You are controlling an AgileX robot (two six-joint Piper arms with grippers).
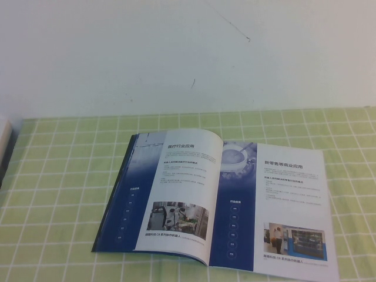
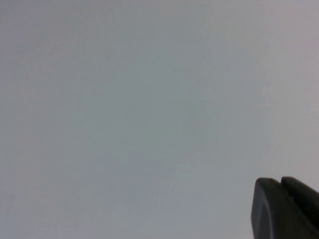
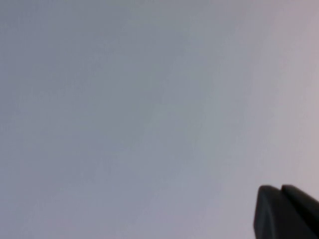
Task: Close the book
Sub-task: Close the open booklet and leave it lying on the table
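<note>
An open book (image 1: pixel 218 202) with blue and white pages lies flat on the green checked tablecloth (image 1: pixel 59 176), in the middle of the high view, its spine running away from me. Neither arm shows in the high view. In the left wrist view my left gripper (image 2: pixel 280 180) appears as two dark fingertips pressed together, holding nothing, against a plain pale surface. The right wrist view shows my right gripper (image 3: pixel 280 188) the same way: fingertips together, nothing between them. The book is not in either wrist view.
A white wall (image 1: pixel 176 53) stands behind the table's far edge. A pale object (image 1: pixel 4 141) pokes in at the left edge of the table. The cloth runs bare to the left and right of the book.
</note>
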